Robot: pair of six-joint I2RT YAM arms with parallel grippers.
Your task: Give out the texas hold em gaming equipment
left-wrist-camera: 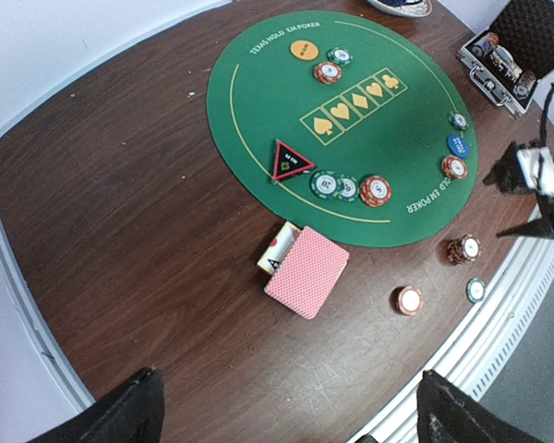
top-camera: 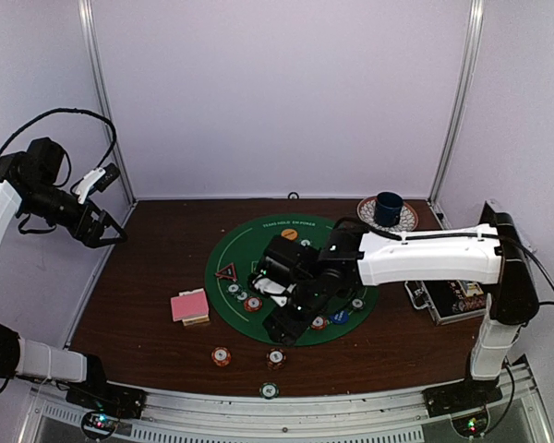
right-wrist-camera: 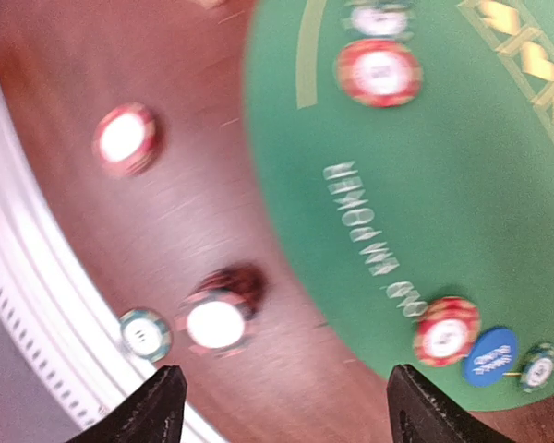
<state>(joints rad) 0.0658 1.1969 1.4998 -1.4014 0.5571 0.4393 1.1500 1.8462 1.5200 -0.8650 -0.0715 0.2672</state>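
Fingers spread — right gripper hovers over mat.

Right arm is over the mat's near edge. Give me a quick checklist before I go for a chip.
1. Right gripper open, empty: ok.
2. Left gripper open, empty, off the mat: ok.
3. Chip stack on the wood apart from the green chip beside it: ok.
4. Card deck squared: not ok, a face-up card pokes out.
5. Right wrist view sharp: not ok, blurred.
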